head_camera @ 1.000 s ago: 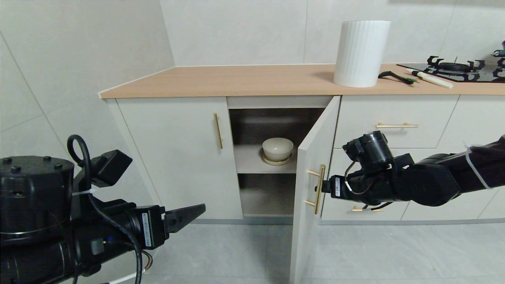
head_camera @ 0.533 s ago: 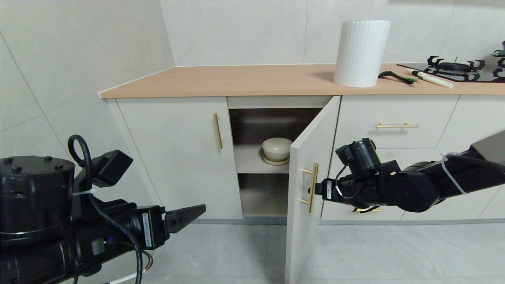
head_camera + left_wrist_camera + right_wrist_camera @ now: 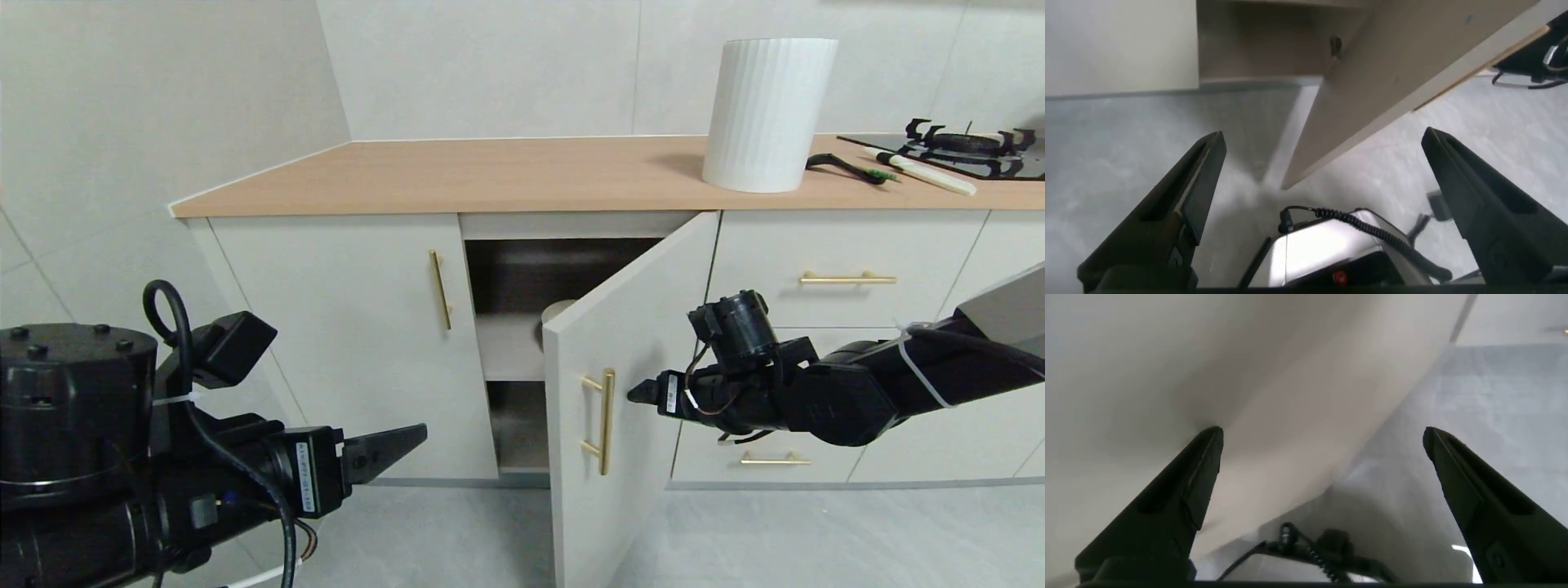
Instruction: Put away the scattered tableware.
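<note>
A pale bowl [image 3: 555,313] stands on the middle shelf of the open cabinet, mostly hidden behind the half-swung cabinet door [image 3: 629,327]. My right gripper [image 3: 641,394] is at the door's outer face, just right of its gold handle [image 3: 604,420]; whether it touches I cannot tell. In the right wrist view the door [image 3: 1249,376] lies close ahead of my right gripper [image 3: 1323,498], which is open and holds nothing. My left gripper [image 3: 390,446] hangs low at the left over the floor. The left wrist view has my left gripper [image 3: 1323,204] open and empty, with the door's lower edge [image 3: 1413,73] beyond.
On the wooden counter [image 3: 490,171] stand a white ribbed canister [image 3: 767,114], a dark utensil [image 3: 849,167] and a white-handled tool [image 3: 922,171] beside the stove [image 3: 967,147]. The left cabinet door [image 3: 343,327] is closed. Drawers with gold handles [image 3: 845,279] sit to the right.
The cabinet door has swung further toward closed, now covering most of the bowl, with my right gripper following it leftward. The head camera has shifted. My left arm has moved too.
</note>
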Tool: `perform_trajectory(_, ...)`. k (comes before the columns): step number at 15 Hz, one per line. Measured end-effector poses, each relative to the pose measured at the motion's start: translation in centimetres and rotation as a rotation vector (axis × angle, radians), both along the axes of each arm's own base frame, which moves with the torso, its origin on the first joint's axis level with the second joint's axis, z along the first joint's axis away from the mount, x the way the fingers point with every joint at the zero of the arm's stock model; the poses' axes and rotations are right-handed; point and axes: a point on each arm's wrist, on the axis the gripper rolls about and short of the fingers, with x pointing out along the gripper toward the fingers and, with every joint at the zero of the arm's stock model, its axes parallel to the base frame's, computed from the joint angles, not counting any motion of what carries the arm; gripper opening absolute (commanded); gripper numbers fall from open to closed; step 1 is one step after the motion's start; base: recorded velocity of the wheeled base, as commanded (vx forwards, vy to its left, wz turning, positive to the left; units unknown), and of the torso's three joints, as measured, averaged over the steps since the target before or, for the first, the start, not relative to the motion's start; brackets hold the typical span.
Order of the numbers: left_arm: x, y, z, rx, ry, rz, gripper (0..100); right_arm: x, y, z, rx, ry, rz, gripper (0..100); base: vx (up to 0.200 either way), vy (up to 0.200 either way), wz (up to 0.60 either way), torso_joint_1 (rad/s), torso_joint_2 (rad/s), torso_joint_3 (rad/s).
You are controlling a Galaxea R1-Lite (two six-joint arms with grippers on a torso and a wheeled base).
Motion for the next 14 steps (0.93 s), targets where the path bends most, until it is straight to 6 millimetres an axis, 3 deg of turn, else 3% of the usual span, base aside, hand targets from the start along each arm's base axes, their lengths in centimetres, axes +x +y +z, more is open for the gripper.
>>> perform_trajectory(2,0.0,0.0,0.0,0.0,0.0,-0.001,100,-0.1,0.4,0.1,0.022,0.003,-0.007,100,0.2,0.0,0.0,0.002,0.0,0.0)
perform_trajectory(7,0.0,0.0,0.1,-0.004,-0.002,0.003,100,0.2,1.1,1.0,0.119,-0.056,-0.036,100,0.0,0.0,0.0,0.0,0.0,0.0)
perform_trajectory(14,0.0,0.0,0.0,-0.002,0.001,0.001,100,2.2,2.1,1.7,0.21,-0.104,-0.161,100,0.0,0.0,0.0,0.0,0.0,0.0)
